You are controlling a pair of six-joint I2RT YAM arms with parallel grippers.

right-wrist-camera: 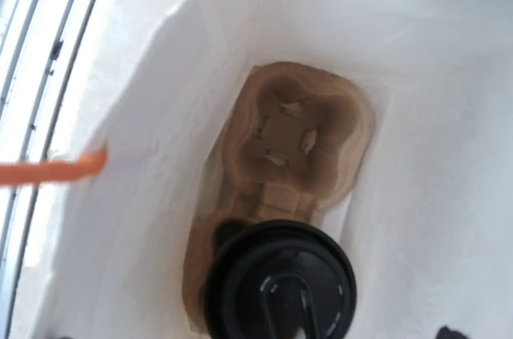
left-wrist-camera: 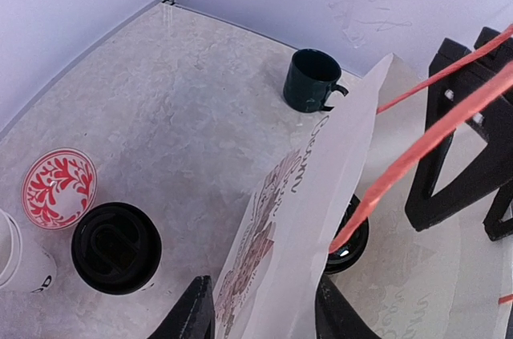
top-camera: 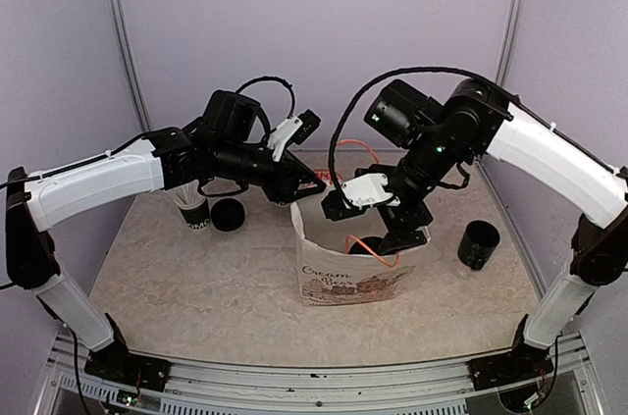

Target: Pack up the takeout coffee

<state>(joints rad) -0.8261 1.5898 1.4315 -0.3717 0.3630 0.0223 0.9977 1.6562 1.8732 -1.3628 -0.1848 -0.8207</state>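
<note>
- White printed paper bag (top-camera: 348, 273): left gripper (top-camera: 312, 186) at its rim, right gripper (top-camera: 400, 234) hanging in its mouth. A lettered white paper cup (top-camera: 193, 211) stands well to the left of the left gripper.
- Left wrist: its fingers (left-wrist-camera: 192, 311) straddle the bag wall, pinching or not I cannot tell. The right jaws stand spread, empty.
- Right wrist alone shows, beneath it, a black-lidded cup (right-wrist-camera: 279, 283) seated in a brown pulp tray (right-wrist-camera: 292, 131), one pocket free. Grasping the bag's handle seems next.
</note>
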